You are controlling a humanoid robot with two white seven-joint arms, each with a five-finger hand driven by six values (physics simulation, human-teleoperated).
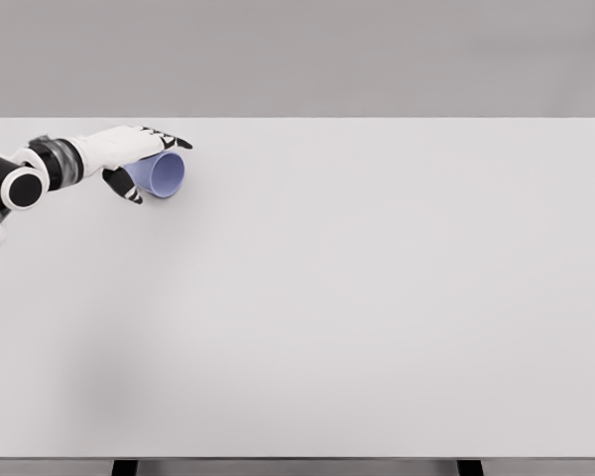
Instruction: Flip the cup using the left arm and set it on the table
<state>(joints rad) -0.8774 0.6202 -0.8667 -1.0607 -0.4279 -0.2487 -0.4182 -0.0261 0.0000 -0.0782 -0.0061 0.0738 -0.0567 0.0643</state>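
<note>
Head view: we find the blue cup (166,175) on its side in the upper left of the frame, mouth facing us, with the open left hand (129,159) at it over the white table (377,297).

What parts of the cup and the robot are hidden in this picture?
- Head view: the back of the cup is covered by the left hand.
- Whether the cup touches the table cannot be told.
- The left arm is cut off by the left edge.
- The right arm is out of view.
</note>
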